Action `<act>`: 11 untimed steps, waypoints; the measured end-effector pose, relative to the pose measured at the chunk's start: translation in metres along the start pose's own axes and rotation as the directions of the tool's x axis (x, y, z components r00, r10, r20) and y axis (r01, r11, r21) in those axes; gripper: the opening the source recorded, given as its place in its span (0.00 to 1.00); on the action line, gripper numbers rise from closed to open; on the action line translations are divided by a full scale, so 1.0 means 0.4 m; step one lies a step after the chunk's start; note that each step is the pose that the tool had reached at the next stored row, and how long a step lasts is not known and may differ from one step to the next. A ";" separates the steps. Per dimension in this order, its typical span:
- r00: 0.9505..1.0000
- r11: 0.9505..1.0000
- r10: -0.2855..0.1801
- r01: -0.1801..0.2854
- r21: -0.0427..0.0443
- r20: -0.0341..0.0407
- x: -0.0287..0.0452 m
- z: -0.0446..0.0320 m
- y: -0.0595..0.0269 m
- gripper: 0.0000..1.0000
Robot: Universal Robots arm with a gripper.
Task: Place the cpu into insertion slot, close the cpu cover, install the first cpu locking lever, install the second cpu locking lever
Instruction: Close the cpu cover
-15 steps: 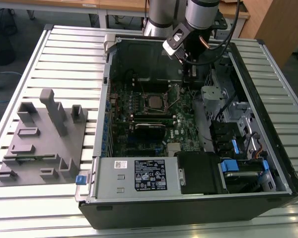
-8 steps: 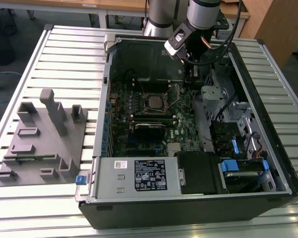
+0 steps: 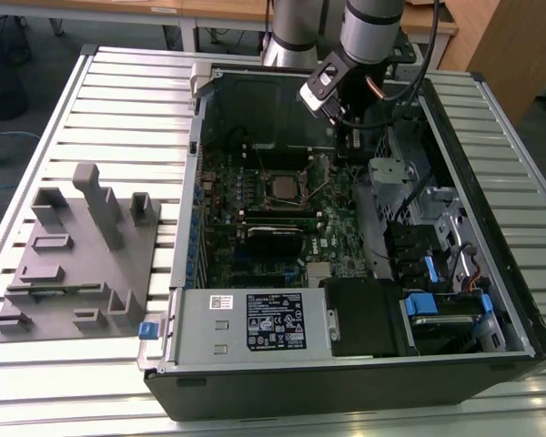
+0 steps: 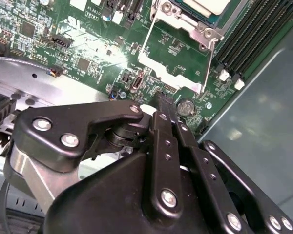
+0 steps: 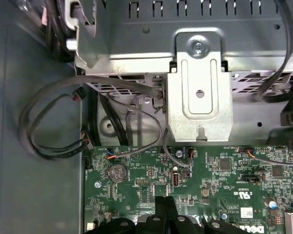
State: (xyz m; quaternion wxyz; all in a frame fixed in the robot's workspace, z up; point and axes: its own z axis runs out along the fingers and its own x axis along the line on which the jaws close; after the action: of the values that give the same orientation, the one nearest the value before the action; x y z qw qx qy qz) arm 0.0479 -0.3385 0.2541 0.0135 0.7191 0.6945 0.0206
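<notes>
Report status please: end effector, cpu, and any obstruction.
End effector shut, empty, over the motherboard. Cpu sits in the insertion slot. Cpu cover looks open. No obstruction seen.

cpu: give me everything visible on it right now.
The cpu is a small flat square chip with a dull silver-bronze metal top. It lies flat in the insertion slot on the green board. In the second wrist view, one corner shows a pale top over a bluish edge, with silver frame metal alongside; whether that presses on the chip cannot be told. The end effector is clear of it.
</notes>
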 end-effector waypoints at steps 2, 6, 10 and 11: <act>1.000 1.000 0.000 0.000 0.000 0.000 0.000 0.009 0.000 0.10; 1.000 1.000 0.000 0.000 0.000 0.000 0.000 0.015 -0.001 0.10; 1.000 1.000 0.000 0.000 0.000 0.000 0.000 0.016 -0.001 0.10; 1.000 1.000 0.000 0.000 0.000 0.000 0.000 0.016 -0.001 0.10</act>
State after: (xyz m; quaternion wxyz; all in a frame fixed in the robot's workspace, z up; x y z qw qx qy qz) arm 0.0479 -0.3385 0.2477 0.0135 0.7191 0.6945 0.0206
